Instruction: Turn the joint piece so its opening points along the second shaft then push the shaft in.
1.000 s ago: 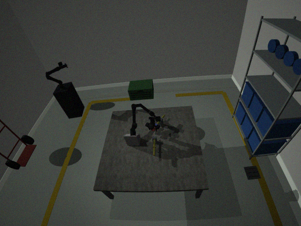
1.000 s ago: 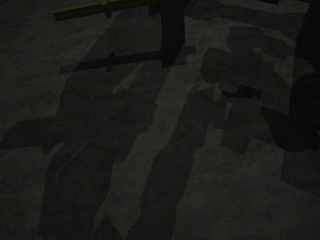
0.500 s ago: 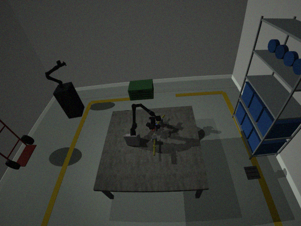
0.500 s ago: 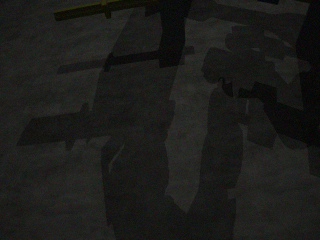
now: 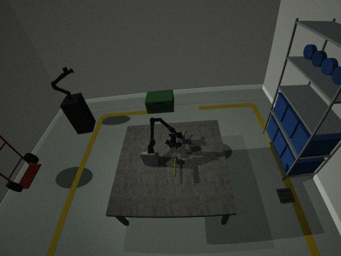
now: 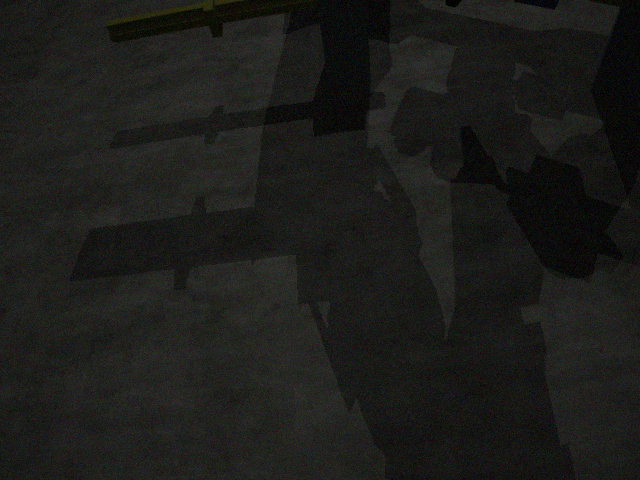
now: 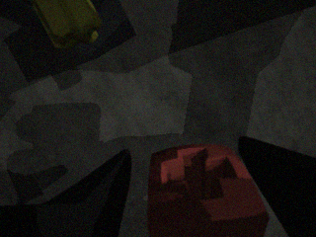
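Note:
The red joint piece (image 7: pixel 207 193) lies between my gripper's fingers (image 7: pixel 184 146) in the wrist view, with shadows across the face toward the camera. A gap shows on its left; the right finger is close beside it, and contact there is unclear. The gripper is partly open. In the top view the small dark gripper (image 5: pixel 173 143) hides most of the joint. The yellow second shaft (image 5: pixel 174 168) (image 6: pixel 160 23) runs through its grey block (image 5: pixel 175 156); its end (image 7: pixel 69 27) shows at the wrist view's top left. The other yellow shaft (image 5: pixel 185 132) is behind the gripper, its block hidden.
The arm's grey base (image 5: pixel 149 159) stands on the brown table (image 5: pixel 170 195), left of the second shaft's block. A dark post (image 6: pixel 343 67) stands under the shaft in the exterior view. Broad arm shadows cross the table. Shelving (image 5: pixel 302 96) and a green crate (image 5: pixel 159 101) stand beyond the table.

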You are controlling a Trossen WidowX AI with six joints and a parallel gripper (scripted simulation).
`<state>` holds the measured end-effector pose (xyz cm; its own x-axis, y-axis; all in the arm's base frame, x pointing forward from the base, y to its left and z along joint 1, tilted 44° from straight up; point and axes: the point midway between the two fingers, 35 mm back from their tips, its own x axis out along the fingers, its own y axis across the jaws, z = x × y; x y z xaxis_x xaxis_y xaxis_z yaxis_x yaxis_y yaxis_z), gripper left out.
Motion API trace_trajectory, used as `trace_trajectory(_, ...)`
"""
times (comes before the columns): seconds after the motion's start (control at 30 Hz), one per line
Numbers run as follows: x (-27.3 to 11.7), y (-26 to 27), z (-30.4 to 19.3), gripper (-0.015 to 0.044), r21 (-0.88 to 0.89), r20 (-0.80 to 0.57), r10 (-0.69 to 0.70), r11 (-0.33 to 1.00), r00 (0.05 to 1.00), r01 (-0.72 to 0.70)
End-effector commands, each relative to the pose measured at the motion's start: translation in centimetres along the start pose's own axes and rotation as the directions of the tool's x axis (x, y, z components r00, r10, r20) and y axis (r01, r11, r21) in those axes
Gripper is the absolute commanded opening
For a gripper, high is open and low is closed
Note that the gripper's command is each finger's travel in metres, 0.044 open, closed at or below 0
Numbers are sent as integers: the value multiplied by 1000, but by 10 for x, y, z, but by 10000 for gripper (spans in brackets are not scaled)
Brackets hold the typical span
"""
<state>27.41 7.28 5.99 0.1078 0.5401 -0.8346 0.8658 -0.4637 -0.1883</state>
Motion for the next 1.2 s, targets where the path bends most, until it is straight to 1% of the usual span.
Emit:
trace_trajectory(0.0,3,-1,3,256,12,6,-8,1000,1000,8)
trace_trajectory(0.1,3,-1,3,182,12,6,-8,1000,1000,8)
trace_trajectory(1.17,3,-1,3,182,12,6,-8,1000,1000,8)
